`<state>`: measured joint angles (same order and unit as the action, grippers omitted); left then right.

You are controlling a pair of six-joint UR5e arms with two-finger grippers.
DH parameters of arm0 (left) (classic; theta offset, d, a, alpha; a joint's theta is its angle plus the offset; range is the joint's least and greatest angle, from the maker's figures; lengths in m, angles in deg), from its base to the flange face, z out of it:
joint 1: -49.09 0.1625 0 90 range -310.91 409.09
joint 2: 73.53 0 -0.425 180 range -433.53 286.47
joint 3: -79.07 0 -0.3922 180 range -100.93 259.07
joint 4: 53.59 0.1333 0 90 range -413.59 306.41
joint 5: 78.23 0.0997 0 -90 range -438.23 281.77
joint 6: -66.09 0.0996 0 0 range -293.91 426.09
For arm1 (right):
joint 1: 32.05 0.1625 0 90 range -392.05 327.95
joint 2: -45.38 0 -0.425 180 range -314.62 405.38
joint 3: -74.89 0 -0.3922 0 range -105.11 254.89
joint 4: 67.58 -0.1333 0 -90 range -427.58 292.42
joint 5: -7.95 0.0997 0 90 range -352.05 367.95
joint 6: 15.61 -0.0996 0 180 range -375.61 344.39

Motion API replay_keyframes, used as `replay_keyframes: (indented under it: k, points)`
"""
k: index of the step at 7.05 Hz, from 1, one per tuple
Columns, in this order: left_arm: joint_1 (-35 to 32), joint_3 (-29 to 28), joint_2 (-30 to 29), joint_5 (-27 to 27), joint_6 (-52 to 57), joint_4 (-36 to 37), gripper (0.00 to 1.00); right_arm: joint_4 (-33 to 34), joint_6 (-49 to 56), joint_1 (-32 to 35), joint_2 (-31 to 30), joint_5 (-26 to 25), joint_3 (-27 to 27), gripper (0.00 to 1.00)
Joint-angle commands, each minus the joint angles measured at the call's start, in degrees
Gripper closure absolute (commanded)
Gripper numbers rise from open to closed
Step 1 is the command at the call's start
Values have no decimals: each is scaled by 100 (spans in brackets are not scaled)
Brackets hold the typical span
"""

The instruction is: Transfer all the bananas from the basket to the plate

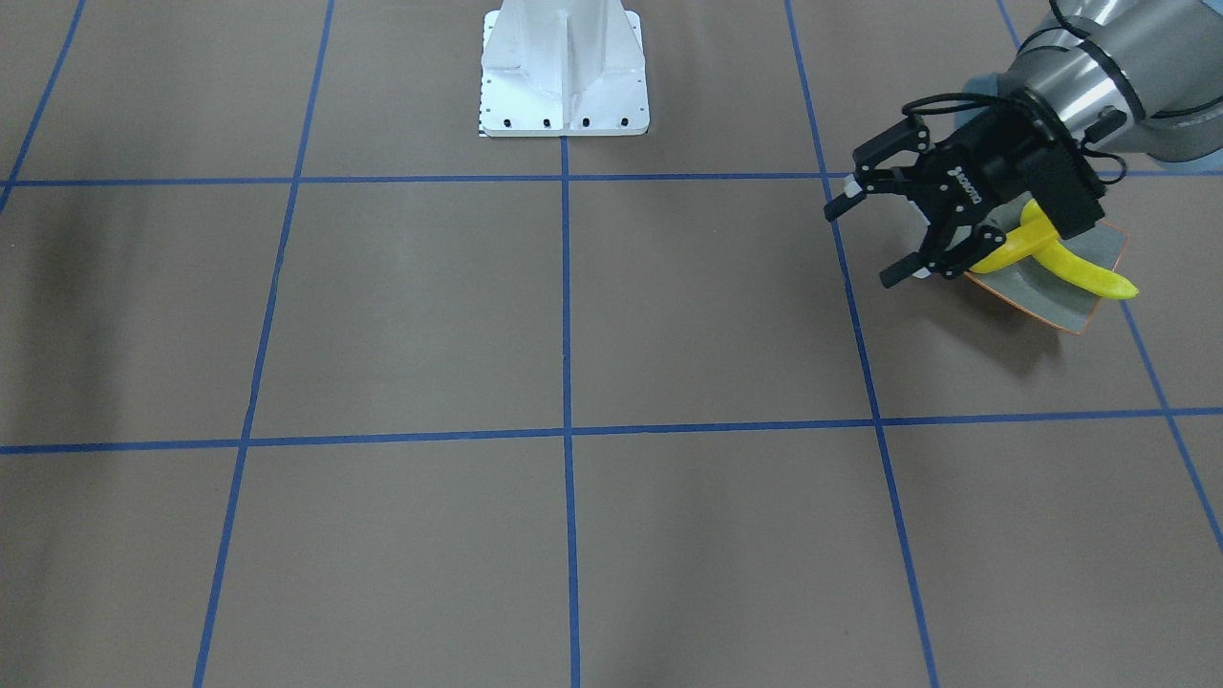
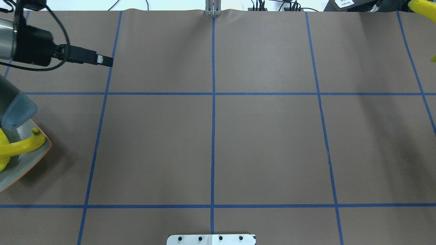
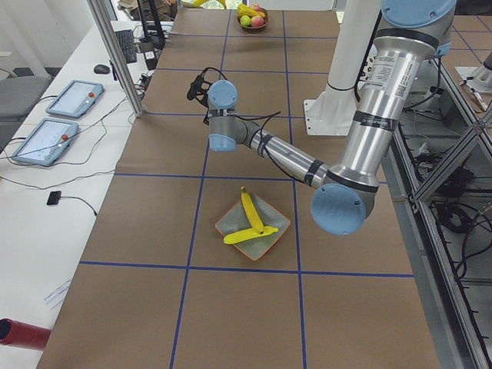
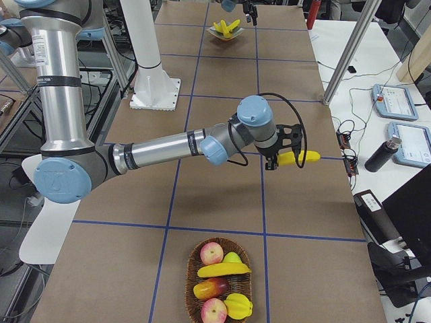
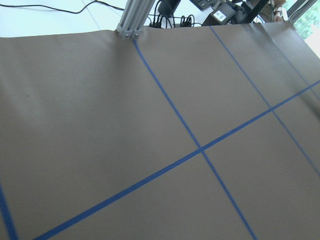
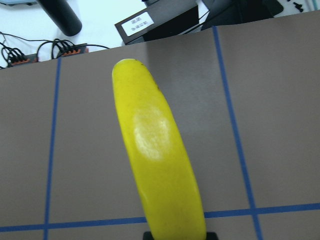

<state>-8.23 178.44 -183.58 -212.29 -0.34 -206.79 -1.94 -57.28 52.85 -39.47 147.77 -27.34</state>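
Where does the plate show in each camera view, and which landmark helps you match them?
Front-facing: the plate is upper right, partly behind the left hand.
Overhead: left edge, cut off.
Exterior left: centre.
Exterior right: top, far and small.
Left wrist: not in it.
Right wrist: not in it.
Landmark: the white robot base, in all four exterior views.

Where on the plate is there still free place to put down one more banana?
The middle of the plate is crowded: two bananas lie crossed there. Bare wedges remain between them and the rim, on either side of the cross. The table around it is bare too.
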Motion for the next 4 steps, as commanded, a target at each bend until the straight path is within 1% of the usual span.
replay_keyframes:
  k: [1,2,3,4]
  points:
    - [920,38,-717,1008,-1201,-52,0,-295,-1416,-507,442,300,-357,100]
    - [1178,39,-998,1449,-1667,-34,0,-820,-2249,-779,652,283,-376,100]
    - [1293,30,-1236,1653,-2046,-17,0,-1225,-2980,-1061,880,161,-385,100]
    - [1329,21,-1456,1882,-2389,18,0,-1342,-3422,-1446,1004,-180,-568,100]
